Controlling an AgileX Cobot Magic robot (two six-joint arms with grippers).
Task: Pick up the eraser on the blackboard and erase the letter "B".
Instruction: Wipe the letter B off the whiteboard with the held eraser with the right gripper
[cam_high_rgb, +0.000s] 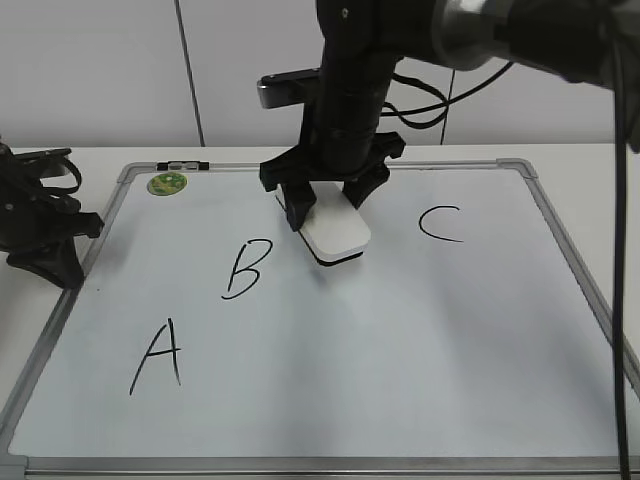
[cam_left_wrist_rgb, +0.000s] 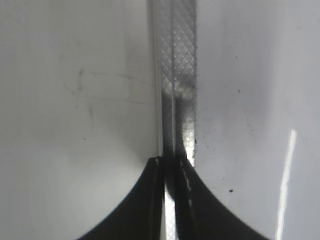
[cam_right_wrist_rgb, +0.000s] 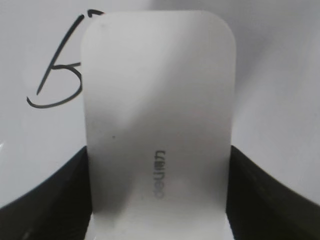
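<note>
The white eraser (cam_high_rgb: 337, 231) with a dark underside is held between the jaws of my right gripper (cam_high_rgb: 325, 207), just right of the black letter "B" (cam_high_rgb: 247, 268) on the blackboard (cam_high_rgb: 400, 400). In the right wrist view the eraser (cam_right_wrist_rgb: 157, 125) fills the middle, grey lettering on top, jaws pressed on both sides; part of the "B" (cam_right_wrist_rgb: 55, 75) shows at upper left. My left gripper (cam_high_rgb: 45, 235) rests off the board's left edge; in its wrist view its jaws (cam_left_wrist_rgb: 172, 165) are shut and empty over the board's grey frame (cam_left_wrist_rgb: 177, 75).
A black "A" (cam_high_rgb: 158, 357) is at the board's front left, a black "C" (cam_high_rgb: 440, 223) at right. A small round green magnet (cam_high_rgb: 167, 183) sits at the board's far left corner. A black marker (cam_high_rgb: 183, 166) lies on the top frame.
</note>
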